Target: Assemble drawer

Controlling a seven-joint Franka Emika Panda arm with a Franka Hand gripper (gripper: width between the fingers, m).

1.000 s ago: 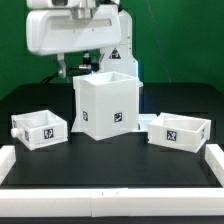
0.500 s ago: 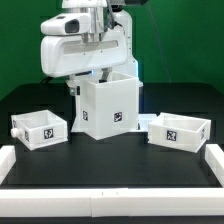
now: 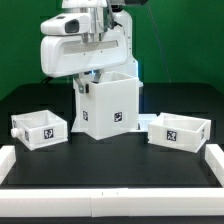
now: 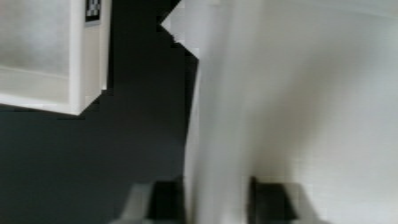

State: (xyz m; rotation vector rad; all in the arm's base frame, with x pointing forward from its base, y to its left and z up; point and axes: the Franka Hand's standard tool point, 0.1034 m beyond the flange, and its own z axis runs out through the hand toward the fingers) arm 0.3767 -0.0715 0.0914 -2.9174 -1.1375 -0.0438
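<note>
The drawer's tall white box shell (image 3: 112, 105) stands upright at the middle of the black table, a tag on its front. My gripper (image 3: 84, 84) reaches down onto the top of the shell's wall on the exterior view's left. In the wrist view the wall (image 4: 222, 120) runs between my fingers (image 4: 167, 200), and both dark pads are closing on it, so my gripper (image 4: 221, 205) is not yet shut on it. One knobbed tray (image 3: 40, 129) lies on the exterior view's left and shows in the wrist view (image 4: 45, 50). The other tray (image 3: 180, 130) lies on the right.
White rails border the table on the exterior view's left (image 3: 10, 160), right (image 3: 214, 160) and front (image 3: 110, 205). The arm's body hangs over the shell's back left. A green backdrop stands behind.
The arm has come down and toward the exterior view's right onto the shell's wall; the shell has not moved. Over the last half second my fingers were closing.
</note>
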